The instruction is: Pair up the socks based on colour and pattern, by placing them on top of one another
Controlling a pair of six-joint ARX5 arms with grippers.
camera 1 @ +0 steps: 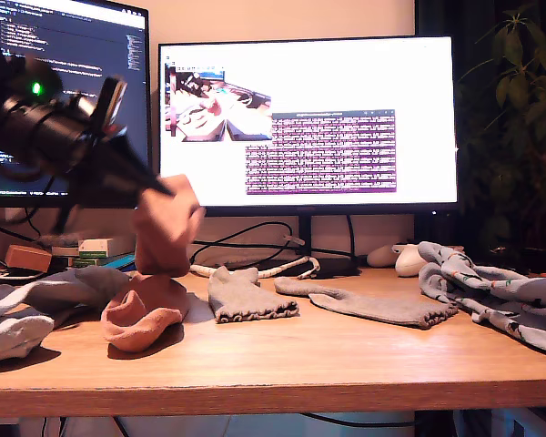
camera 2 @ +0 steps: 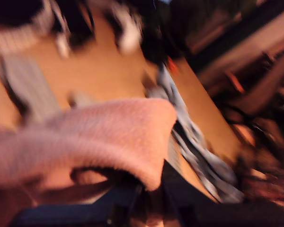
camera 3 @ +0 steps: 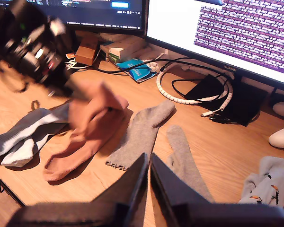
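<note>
My first gripper (camera 1: pixel 156 189) hangs above the table at the exterior view's left, shut on a salmon-pink sock (camera 1: pixel 166 229) that dangles from it. In the first wrist view that held sock (camera 2: pixel 94 142) fills the lower left of the picture, blurred. A second pink sock (camera 1: pixel 138 315) lies crumpled on the table right under it. Two grey-beige ankle socks (camera 1: pixel 250 296) (camera 1: pixel 373 305) lie side by side mid-table. Patterned pale grey-blue socks (camera 1: pixel 500 296) are heaped at the exterior view's right. White ribbed socks (camera 1: pixel 23 319) lie at its left. My second gripper (camera 3: pixel 148 164) hovers shut and empty above the grey socks (camera 3: pixel 142 135).
Two monitors (camera 1: pixel 309 118) stand along the back of the desk. A white coiled cable (camera 1: pixel 255 269) and a white mouse (camera 1: pixel 409 260) lie under them. Small boxes (camera 1: pixel 96 248) sit at the back on the exterior view's left. The wooden desk's front edge (camera 1: pixel 273 387) is near the camera.
</note>
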